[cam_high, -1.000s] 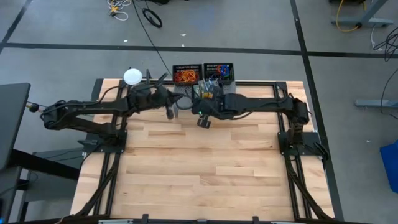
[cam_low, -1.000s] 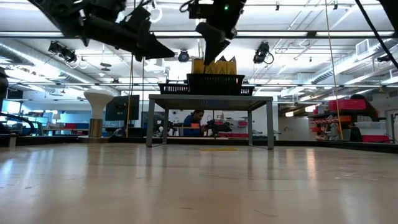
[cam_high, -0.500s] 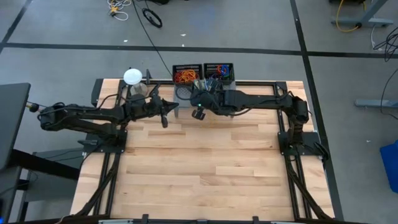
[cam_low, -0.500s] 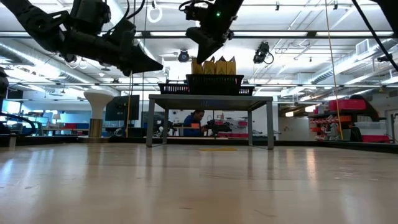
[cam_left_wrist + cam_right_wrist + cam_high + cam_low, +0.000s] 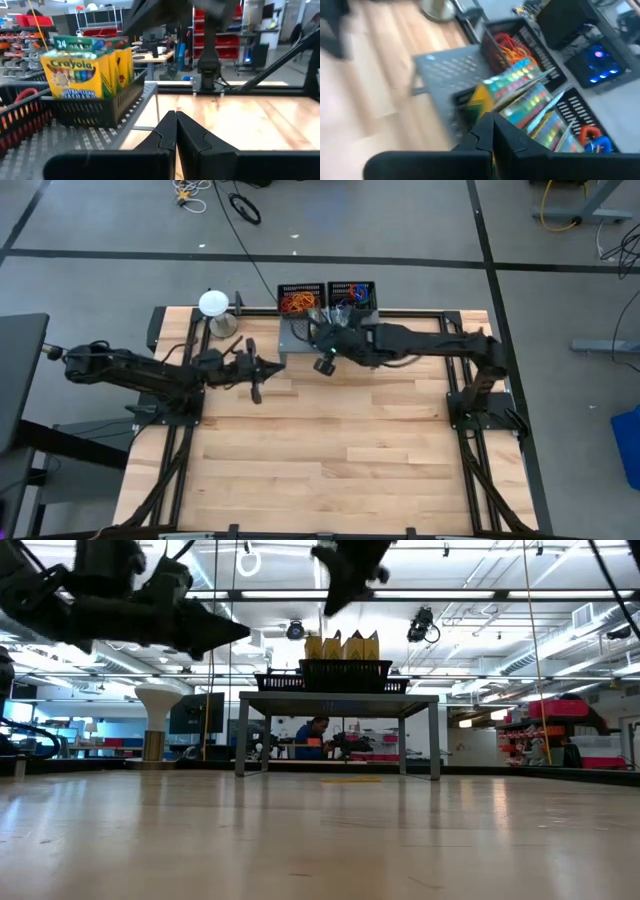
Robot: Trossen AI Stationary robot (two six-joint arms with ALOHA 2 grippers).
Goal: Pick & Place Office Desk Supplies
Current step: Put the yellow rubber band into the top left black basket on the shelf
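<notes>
With its fingers pressed together and holding nothing, the right gripper (image 5: 322, 364) is rising above the crayon boxes (image 5: 87, 72) in their mesh tray (image 5: 95, 107), clear of their tops, while the equally closed, empty left gripper (image 5: 255, 393) is waiting well off to its side.

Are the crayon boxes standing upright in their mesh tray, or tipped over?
Upright. In the left wrist view the crayon boxes stand side by side in the black mesh tray on the grey shelf, tops above its rim.
</notes>
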